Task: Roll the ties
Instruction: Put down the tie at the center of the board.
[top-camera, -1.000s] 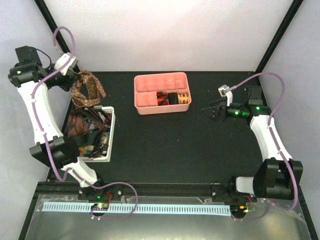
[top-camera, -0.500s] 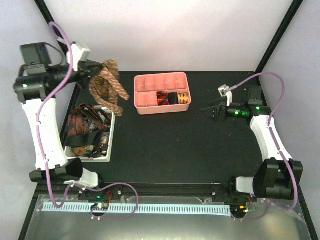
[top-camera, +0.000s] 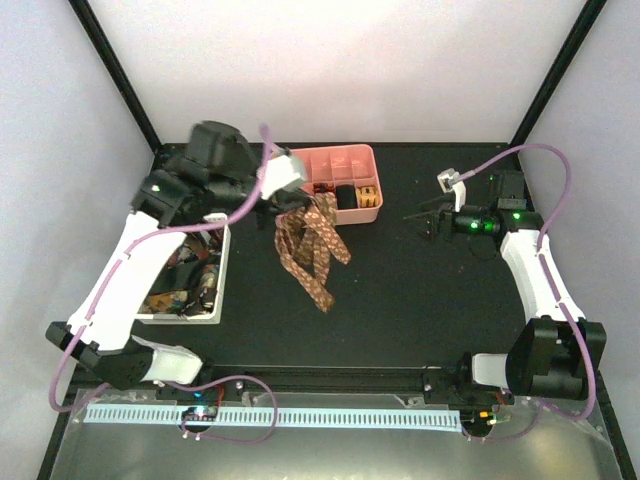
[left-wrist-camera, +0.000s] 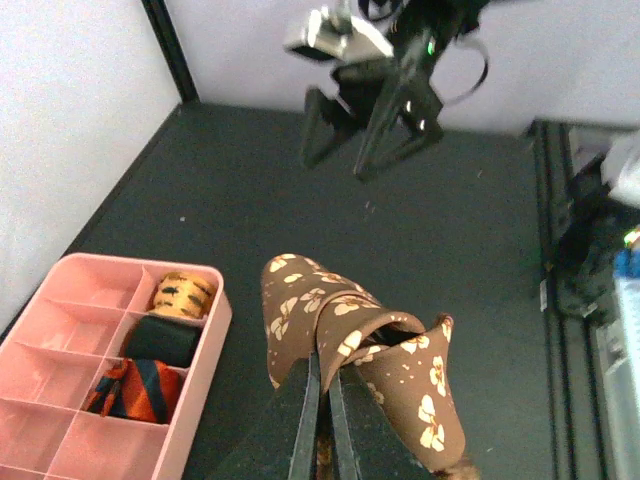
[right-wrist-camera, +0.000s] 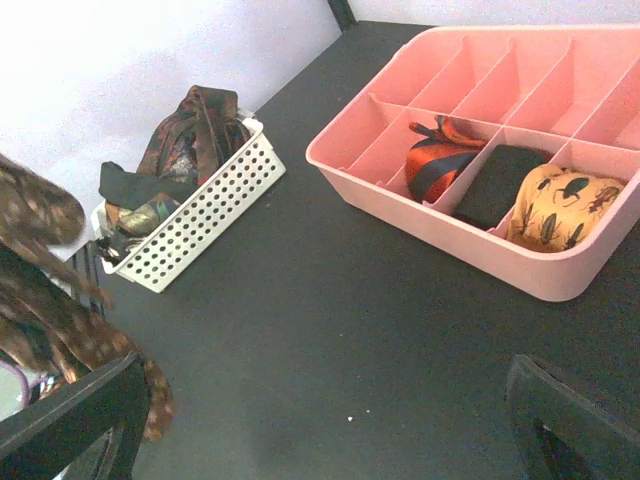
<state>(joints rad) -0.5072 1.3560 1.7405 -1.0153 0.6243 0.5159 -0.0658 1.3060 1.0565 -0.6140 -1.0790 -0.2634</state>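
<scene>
Carrying step: I have the brown tie (top-camera: 310, 245) in the left claw (left-wrist-camera: 322, 380), whose fingers are pressed together on a bunched fold. Loops and tails hang loose beneath it.
Tie location: it hangs over the middle of the worktop (top-camera: 420, 300), just in front of the pink tray (top-camera: 345, 150). I cannot tell whether the lowest tail touches the surface.
Right claw (top-camera: 422, 220): its fingers are spread wide and hold nothing. It hovers over the right side, pointing toward the tray.
Technique: I judge that the tie should be laid down lengthwise rather than dropped in a heap. A flat, straight strip gives a clean end from which to start the roll.
Second arm: I would bring the right claw in to pin or pinch one end only after the fabric lies flat.
Snag risk: the dangling loops could catch the tray's front wall, so I would set down away from it.
Stored work: rolled ties (right-wrist-camera: 497, 185) in red-orange, black and gold fill three neighbouring tray compartments.
Remaining stock: more ties (right-wrist-camera: 190, 125) are piled in the white basket (top-camera: 180, 318) at the left edge.
Open room: bare worktop runs from the tray toward the arm bases, centre to right.
Edges: the basket bounds the left, the tray the far side and the right arm the right.
</scene>
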